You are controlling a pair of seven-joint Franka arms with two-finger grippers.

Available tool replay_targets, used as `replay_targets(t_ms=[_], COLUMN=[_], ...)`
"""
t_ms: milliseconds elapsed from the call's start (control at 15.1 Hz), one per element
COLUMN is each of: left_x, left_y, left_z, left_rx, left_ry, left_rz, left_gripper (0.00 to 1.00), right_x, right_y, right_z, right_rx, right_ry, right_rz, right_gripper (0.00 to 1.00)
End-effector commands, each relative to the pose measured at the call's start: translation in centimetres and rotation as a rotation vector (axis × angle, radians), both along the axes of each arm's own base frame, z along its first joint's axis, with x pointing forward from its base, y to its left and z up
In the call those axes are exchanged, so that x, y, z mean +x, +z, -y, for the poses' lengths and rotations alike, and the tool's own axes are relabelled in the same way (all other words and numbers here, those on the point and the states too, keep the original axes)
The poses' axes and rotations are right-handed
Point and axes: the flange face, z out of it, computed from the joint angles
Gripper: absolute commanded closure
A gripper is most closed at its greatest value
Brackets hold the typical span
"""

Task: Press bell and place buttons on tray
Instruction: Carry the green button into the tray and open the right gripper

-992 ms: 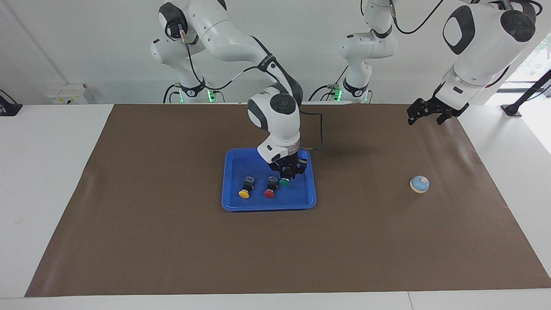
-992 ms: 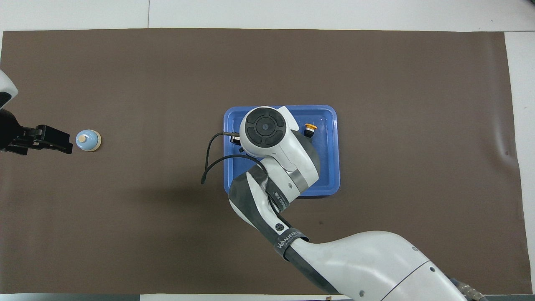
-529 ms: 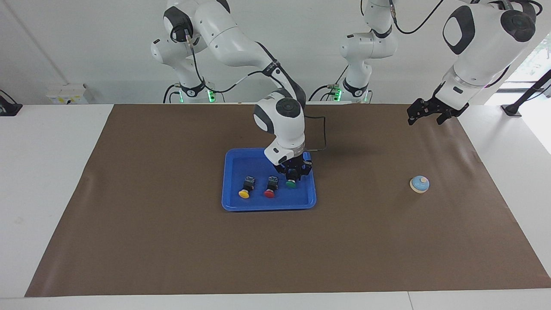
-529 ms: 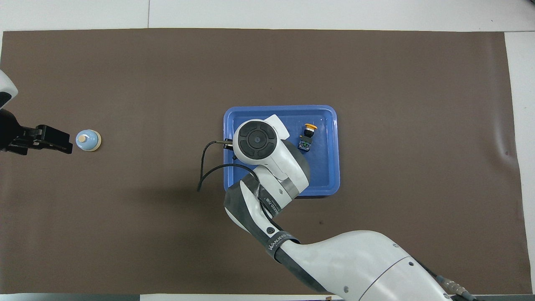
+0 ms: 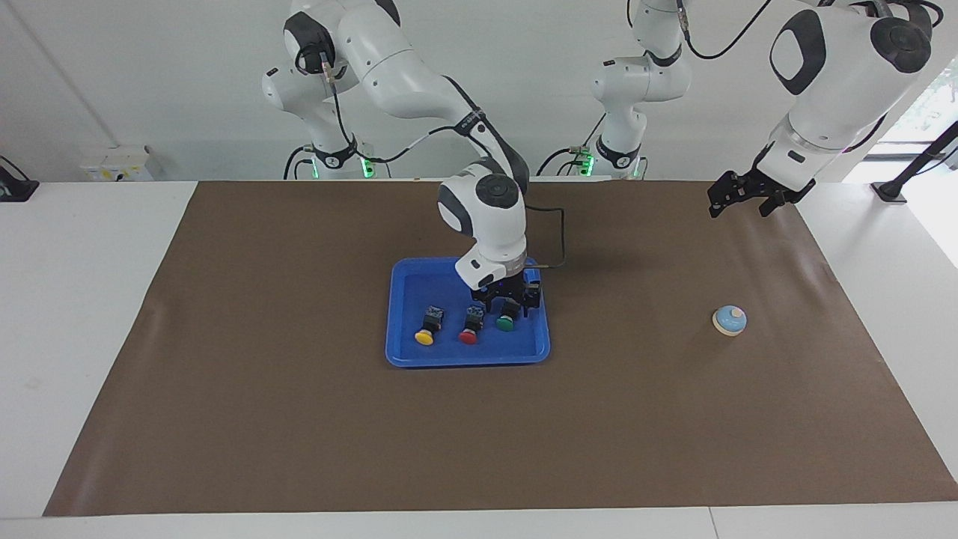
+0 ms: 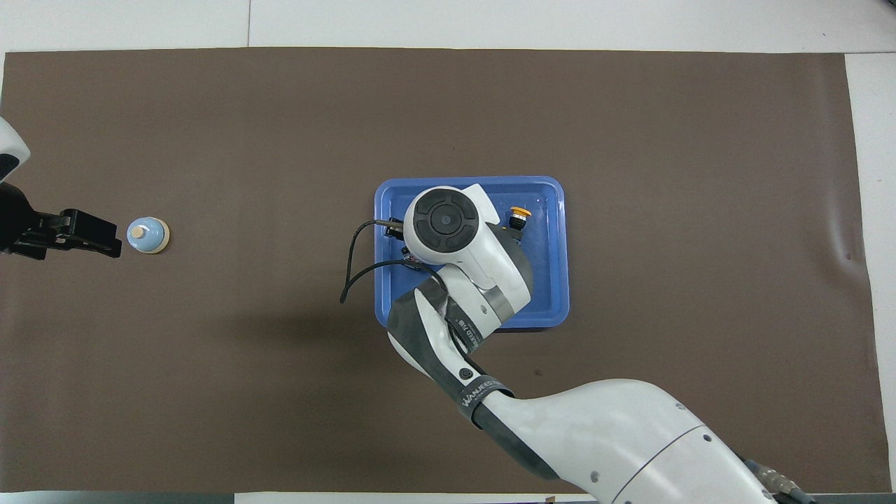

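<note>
The right end effector (image 5: 509, 302) has released the green button (image 5: 505, 323).

A white table (image 5: 90, 299) carried a brown mat (image 5: 299, 419) that covered most of its top. Directly on the mat lay the blue tray (image 5: 404, 355) at about the middle, and the bell (image 5: 729, 320) stood well apart from the tray, toward the left arm's end, about as near the robots as the tray.
</note>
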Motion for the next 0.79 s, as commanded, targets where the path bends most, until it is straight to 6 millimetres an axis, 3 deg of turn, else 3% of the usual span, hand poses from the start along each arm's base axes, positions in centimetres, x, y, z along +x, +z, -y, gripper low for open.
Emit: replay_targets(t_ms=[0,132,463,728], left_x=[-0.3,-0.3,-0.3,-0.3], left_y=[0.5,0.5,0.5,0.5], left_z=[-0.1,-0.1,-0.1,-0.1], left_rx=[-0.002,-0.002,-0.002,-0.002], left_ry=[0.012,0.012,0.012,0.012], left_rz=[0.000,-0.002,-0.002,-0.002], left_gripper=[0.00,0.00,0.00,0.00], right_x=[3.0,4.0,5.8,4.4], right_y=[3.9,6.5,12.0,16.5], right_z=[7.0,11.4,26.1,33.5], right_rx=[-0.008,-0.031,-0.063,-0.061], right_ry=[-0.021,0.059,0.335,0.405], right_rz=[-0.019,-0.044,-0.101,-0.137], right_gripper=[0.00,0.00,0.00,0.00])
